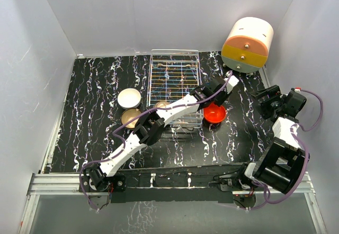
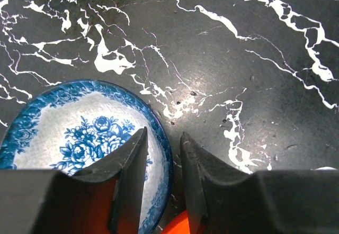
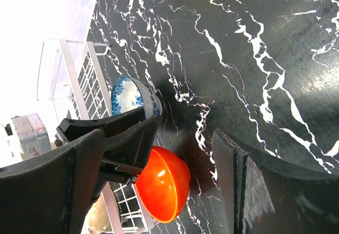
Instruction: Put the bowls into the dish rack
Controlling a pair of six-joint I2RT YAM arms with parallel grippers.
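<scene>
1. Just off the right side of the dish rack [image 1: 175, 80], the left gripper [image 2: 164, 134] has its fingers pressed narrowly onto the rim of a blue-flowered bowl [image 2: 79, 133], which the right wrist view shows tilted up on edge.
2. A red-orange bowl [image 1: 215, 114] sits upright on the table [image 1: 95, 86] by the rack's front right corner, right under that gripper.
3. Left of the rack, a white bowl [image 1: 129, 97] and a brownish bowl [image 1: 131, 117] stand just beside each other.
4. Inside the rack's front left corner lies what seems to be a tan bowl [image 1: 161, 105], partly hidden by the left arm [image 1: 159, 120].
5. Well to the right of the rack, the right gripper [image 3: 159, 133] has its fingers spread wide.
</scene>
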